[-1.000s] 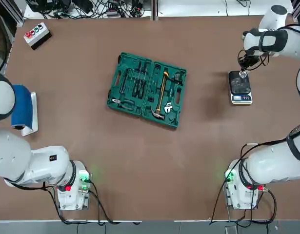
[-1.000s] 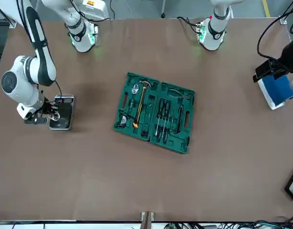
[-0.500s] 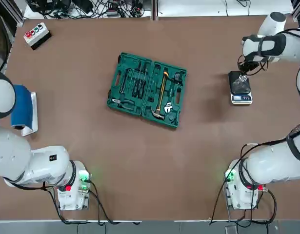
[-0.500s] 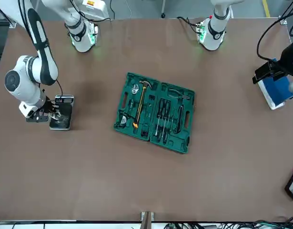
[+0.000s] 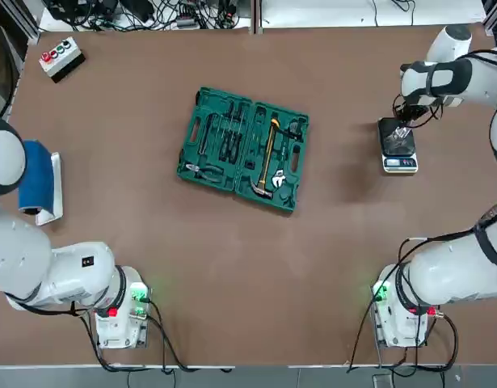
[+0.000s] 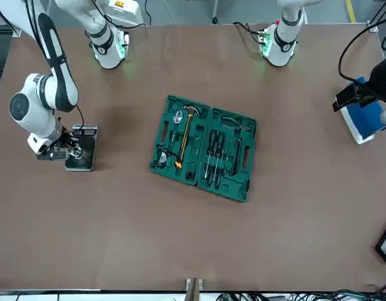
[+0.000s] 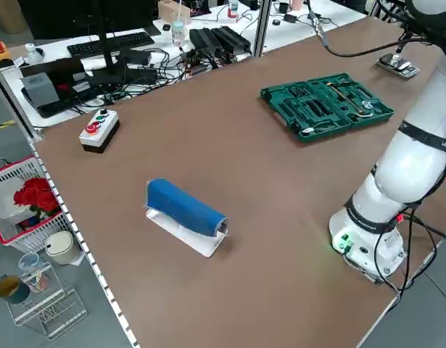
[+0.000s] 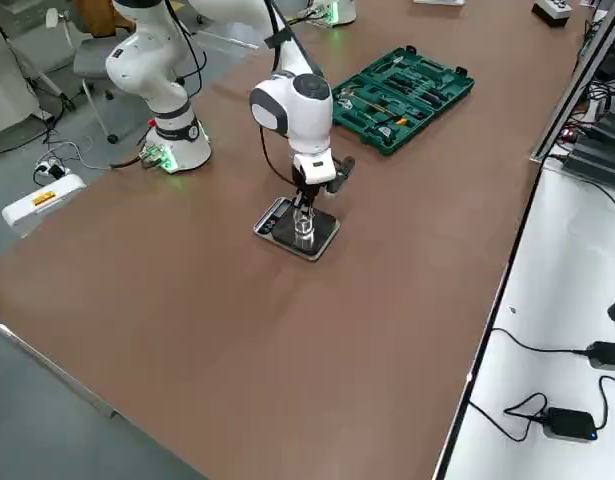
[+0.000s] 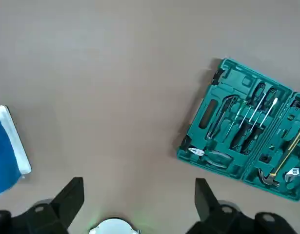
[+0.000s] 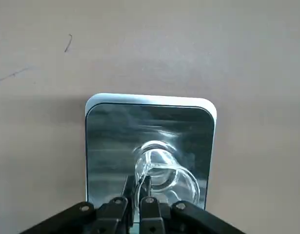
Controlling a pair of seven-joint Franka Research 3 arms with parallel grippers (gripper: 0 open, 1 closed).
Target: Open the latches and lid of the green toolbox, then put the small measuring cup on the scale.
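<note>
The green toolbox (image 5: 245,150) lies open flat mid-table; its lid (image 5: 216,139) is the half with pliers and screwdrivers, beside the half with the yellow-handled hammer. The scale (image 5: 400,163) sits at the far right. My right gripper (image 5: 404,127) hangs right over its dark plate (image 10: 110,141), shut on the rim of the small measuring cup (image 10: 162,171). The clear cup (image 8: 305,228) is low at the plate; whether it rests on it I cannot tell. My left gripper (image 9: 138,187) is open and empty, held high over the left side of the table.
A blue roll on a white base (image 5: 38,182) lies at the left edge, under the left arm. A grey box with coloured buttons (image 5: 61,56) stands at the far left corner. Cables run along the far edge. Bare brown tabletop surrounds the toolbox.
My right gripper, with the cup in it, has shifted slightly but is still over the scale's plate. The left arm and the toolbox have not moved.
</note>
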